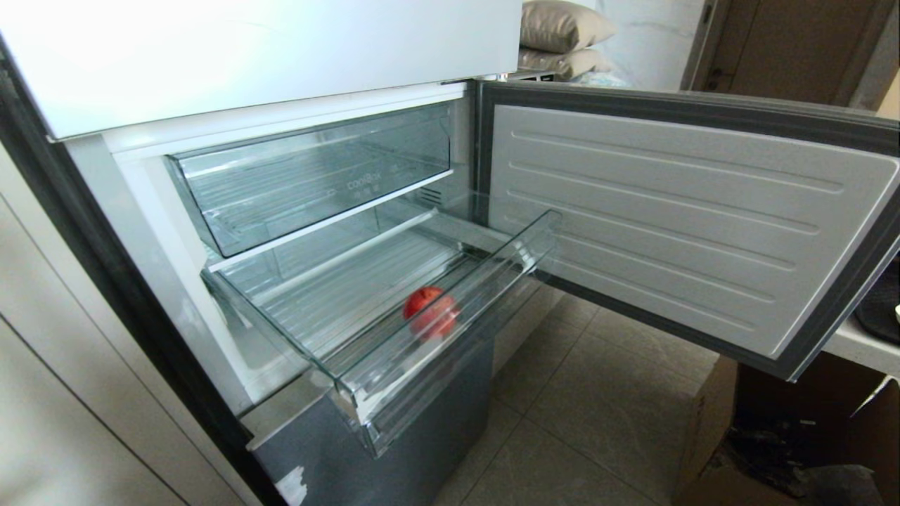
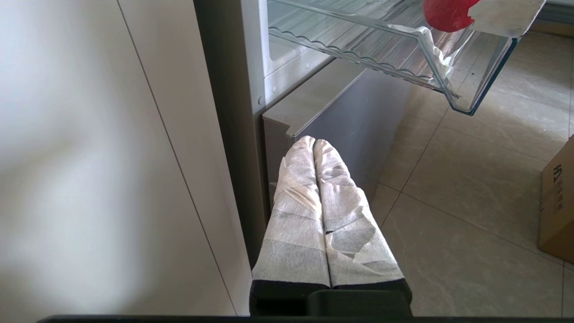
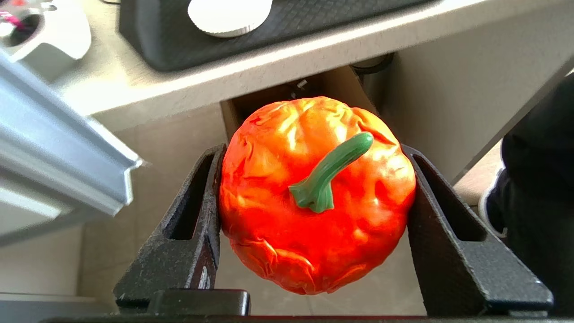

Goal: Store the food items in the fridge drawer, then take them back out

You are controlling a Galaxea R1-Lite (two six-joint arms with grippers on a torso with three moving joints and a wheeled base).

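The fridge (image 1: 281,56) is standing with its door (image 1: 675,225) swung wide open, and the drawer (image 1: 450,330) is sitting pulled out over the tiled floor (image 1: 598,393), below a deeper lettered drawer (image 1: 316,176) that is pushed in. A red fruit (image 1: 430,312) is lying inside the drawer, close behind its front lip and toward the door side. The right gripper (image 3: 314,197) is clamping a second item, an orange-red pumpkin (image 3: 314,193) with a green stem, between its two black fingers (image 3: 188,224); it is hanging near a pale counter (image 3: 269,58) and is showing nowhere in the head view. The left gripper (image 2: 314,142) is resting low beside the fridge base, its taped fingers (image 2: 296,202) pressed together and holding nothing.
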